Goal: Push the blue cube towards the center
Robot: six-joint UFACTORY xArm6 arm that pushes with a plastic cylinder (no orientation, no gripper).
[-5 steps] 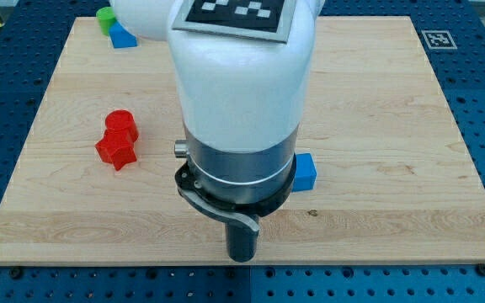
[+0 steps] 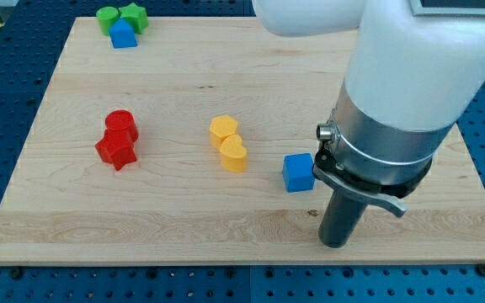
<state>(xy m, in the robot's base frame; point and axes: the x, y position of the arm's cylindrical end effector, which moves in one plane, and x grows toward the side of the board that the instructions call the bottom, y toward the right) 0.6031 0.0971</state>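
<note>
tip [image 2: 336,244] moved right, now just right-below blue cube [image 2: 298,172] | tool: bare rod, holds nothing | cube unmoved, leftward push toward bench [image 2: 226,227] centre looks next

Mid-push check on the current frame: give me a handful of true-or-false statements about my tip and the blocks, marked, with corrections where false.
1. My tip is to the view's right of and below the blue cube. True.
2. The two yellow blocks lie to the view's right of the blue cube. False: they lie to its left.
3. The red blocks sit at the view's left. True.
4. A green block sits beside the blue cube. False: the green blocks are at the view's top left, by another blue block.
</note>
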